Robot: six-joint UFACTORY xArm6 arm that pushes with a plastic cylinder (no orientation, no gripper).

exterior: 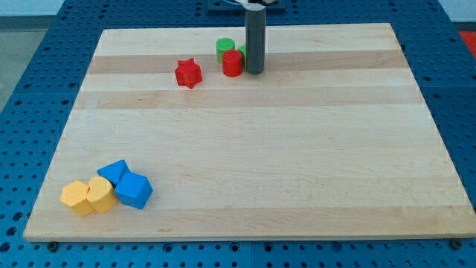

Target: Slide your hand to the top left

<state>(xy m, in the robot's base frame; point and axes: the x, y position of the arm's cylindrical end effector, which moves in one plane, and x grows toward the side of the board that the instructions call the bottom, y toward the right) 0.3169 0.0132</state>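
My tip [255, 71] is at the end of the dark rod near the view's top, a little right of centre. It stands right beside a red cylinder [232, 63], on that block's right side. A green cylinder [225, 49] sits just behind the red one. A sliver of another green block [242, 50] shows next to the rod, mostly hidden by it. A red star [189, 73] lies to the left of the red cylinder.
At the view's bottom left is a cluster: a blue triangle-like block [114, 172], a blue cube [134, 190], and two yellow blocks [101, 193] [76, 197]. The wooden board [297, 164] lies on a blue perforated table [30, 45].
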